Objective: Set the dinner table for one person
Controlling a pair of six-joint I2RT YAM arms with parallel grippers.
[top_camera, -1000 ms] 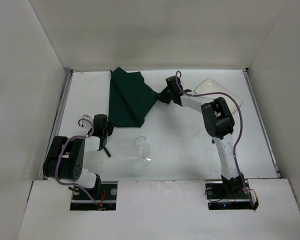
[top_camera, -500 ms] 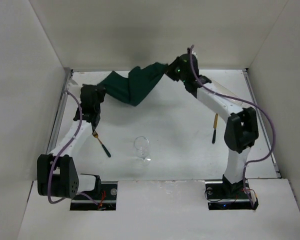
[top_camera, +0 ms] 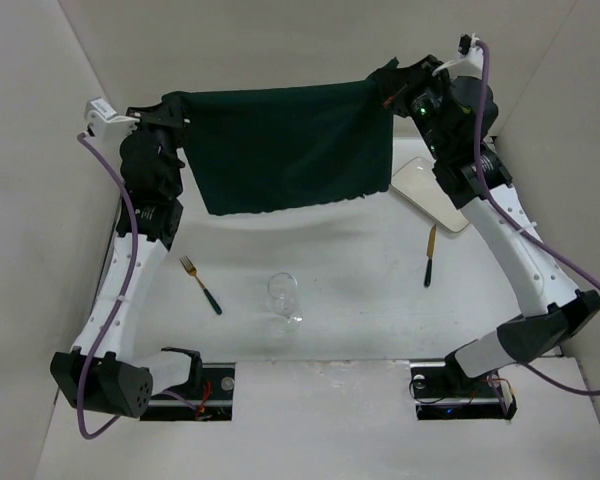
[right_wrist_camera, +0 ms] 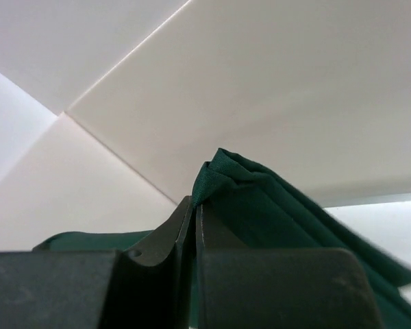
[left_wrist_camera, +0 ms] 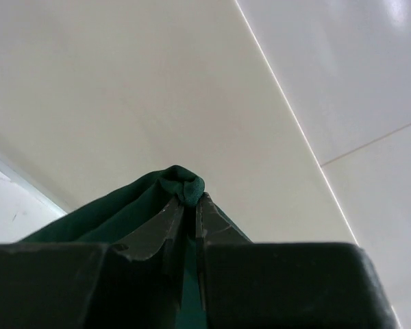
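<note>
The left gripper (top_camera: pixel 172 103) was clamped on the upper left corner of the cloth (top_camera: pixel 285 145). In its wrist view the fingers (left_wrist_camera: pixel 168 226) were pressed together, with a bunched green tip poking out above them. The right gripper (top_camera: pixel 385 85) was pinched the same way on the upper right corner, and folds of green ran off to the right of its fingers (right_wrist_camera: pixel 171 233).

Both arms were raised high and set wide apart. The cloth hung between them as a spread sheet, with its top edge stretched and its lower edge loose over the far part of the table (top_camera: pixel 350 290). Whether that edge touched the surface could not be told.

On the table, a plate (top_camera: pixel 435 190) lay at the far right, just beside the cloth's lower right corner. A knife (top_camera: pixel 430 255) lay near the plate on its front side. A fork (top_camera: pixel 200 283) lay on the left. A glass (top_camera: pixel 283 295) stood upright at the near middle, between fork and knife and apart from both.
</note>
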